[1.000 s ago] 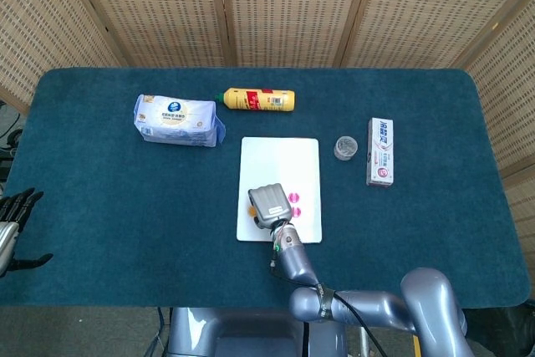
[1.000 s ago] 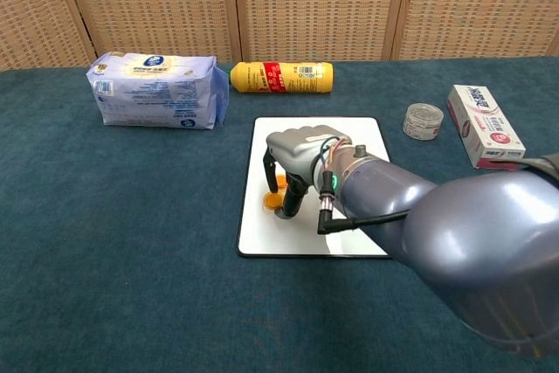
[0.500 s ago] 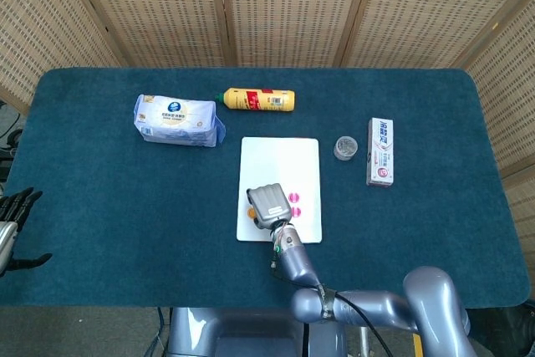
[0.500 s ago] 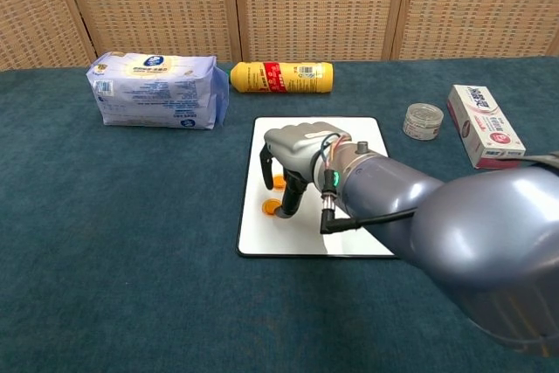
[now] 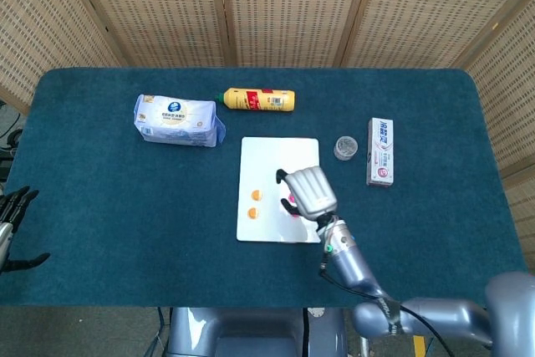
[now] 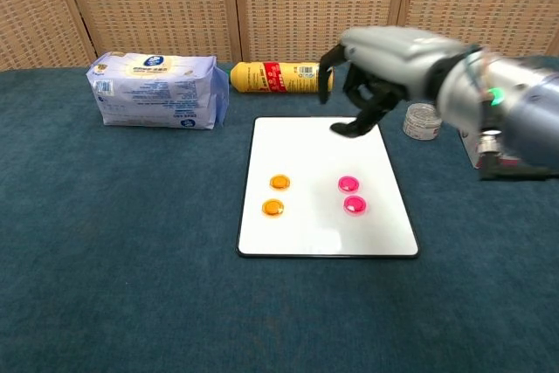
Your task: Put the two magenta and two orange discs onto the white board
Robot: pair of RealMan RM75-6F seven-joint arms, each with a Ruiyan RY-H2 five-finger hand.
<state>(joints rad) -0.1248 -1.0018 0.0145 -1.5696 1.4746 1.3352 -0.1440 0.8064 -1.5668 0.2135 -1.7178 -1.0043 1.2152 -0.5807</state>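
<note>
Here the right hand point(image 6: 384, 63) hangs above the far right part of the white board point(image 6: 319, 141) with its fingers curled downward and apart, holding nothing, while the left hand point(image 5: 12, 227) rests open at the table's left edge. The board is a glossy rectangle with a dark rim, its long axis running from near to far, and on its near half lie two orange discs point(image 6: 276, 195) on the left and two magenta discs point(image 6: 352, 195) on the right, each pair lined up along that axis. Beyond the board lies a yellow bottle point(image 6: 281, 77) on its side, cap toward a tissue pack point(image 6: 157, 89), with a small clear jar point(image 6: 423, 121) and a toothpaste box point(image 6: 485, 124) to the right.
</note>
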